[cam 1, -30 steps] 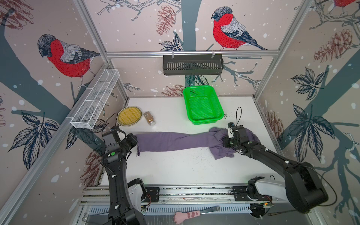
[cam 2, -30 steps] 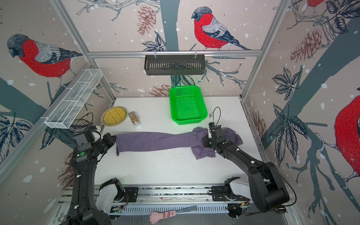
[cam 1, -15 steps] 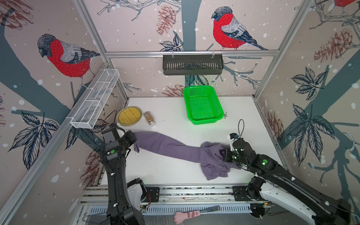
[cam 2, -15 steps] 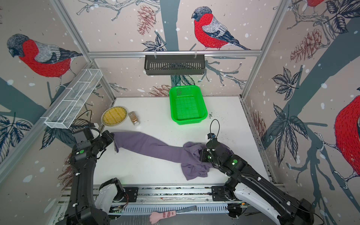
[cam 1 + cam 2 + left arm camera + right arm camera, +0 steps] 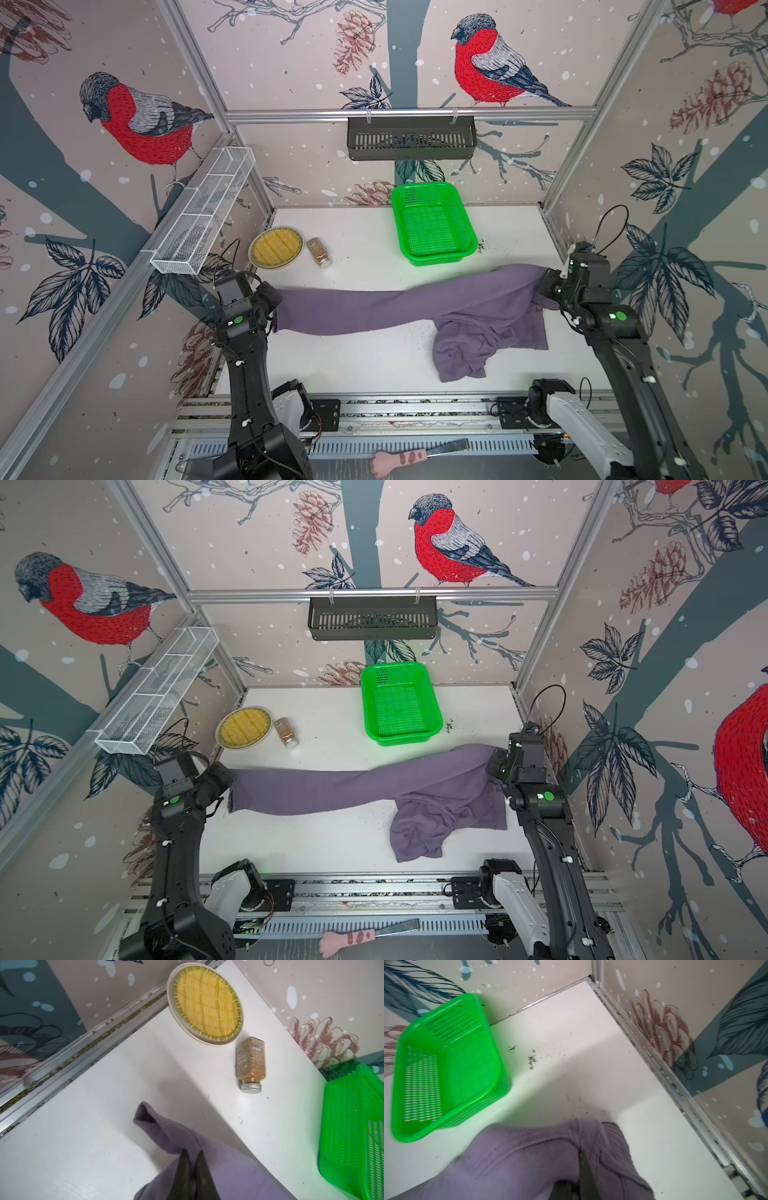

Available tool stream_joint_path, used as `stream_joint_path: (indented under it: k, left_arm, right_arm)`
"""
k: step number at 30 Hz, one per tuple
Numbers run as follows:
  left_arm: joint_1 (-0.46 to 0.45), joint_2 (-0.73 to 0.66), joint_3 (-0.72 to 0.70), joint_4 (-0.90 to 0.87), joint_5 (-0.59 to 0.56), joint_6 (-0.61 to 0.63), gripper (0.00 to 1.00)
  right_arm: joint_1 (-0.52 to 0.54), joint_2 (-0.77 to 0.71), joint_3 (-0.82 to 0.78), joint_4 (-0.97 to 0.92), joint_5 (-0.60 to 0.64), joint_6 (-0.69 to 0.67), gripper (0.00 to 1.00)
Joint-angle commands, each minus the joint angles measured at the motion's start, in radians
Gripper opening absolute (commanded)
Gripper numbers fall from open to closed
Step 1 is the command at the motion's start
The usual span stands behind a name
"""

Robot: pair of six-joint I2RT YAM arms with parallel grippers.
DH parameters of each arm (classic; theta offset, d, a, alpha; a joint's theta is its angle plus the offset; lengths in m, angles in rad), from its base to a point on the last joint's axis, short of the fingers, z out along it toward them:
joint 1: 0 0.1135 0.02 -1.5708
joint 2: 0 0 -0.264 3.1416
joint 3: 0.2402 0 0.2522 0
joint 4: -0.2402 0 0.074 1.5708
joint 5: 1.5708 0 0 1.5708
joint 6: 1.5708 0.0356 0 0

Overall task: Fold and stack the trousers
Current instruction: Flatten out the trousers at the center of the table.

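Both claws are clamped on the trousers [image 5: 374, 309], one at each end. The left claw [image 5: 192, 1153] is pinched together on a hem edge, with a loose corner poking out past its tips. The right claw [image 5: 583, 1159] is closed on thick seamed cloth, probably the waist end, though only one finger shows clearly. In both top views the cloth runs as one long band from the left claw [image 5: 275, 300] to the right claw [image 5: 545, 286]. It looks pulled taut and partly lifted off the table [image 5: 357, 361], likely to straighten it before laying it flat. A crumpled extra flap sags from near the right claw onto the table on the robot's side, so it isn't flat and no fold is made. The green basket [image 5: 432, 224] sits beyond the right claw toward the back wall, just clear of the cloth. The woven plate [image 5: 204, 1003] and spice jar [image 5: 250, 1064] sit beyond the left claw, apart from the hem. The risk is the slack flap bunching under when lowered.
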Motion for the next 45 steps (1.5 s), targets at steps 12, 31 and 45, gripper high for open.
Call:
stream_joint_path:
  k: [12, 31, 45]
  left_arm:
    - [0.007, -0.008, -0.103, 0.052, 0.070, -0.090, 0.00]
    - [-0.001, 0.116, -0.090, 0.062, 0.082, -0.104, 0.42]
    - [-0.079, -0.115, -0.066, -0.241, -0.108, -0.253, 0.75]
  right_arm:
    - [-0.190, 0.343, -0.082, 0.509, -0.028, 0.031, 0.00]
    - [-0.112, 0.678, -0.147, 0.723, -0.050, -0.074, 0.00]
    - [-0.052, 0.752, -0.107, 0.740, 0.014, -0.126, 0.26]
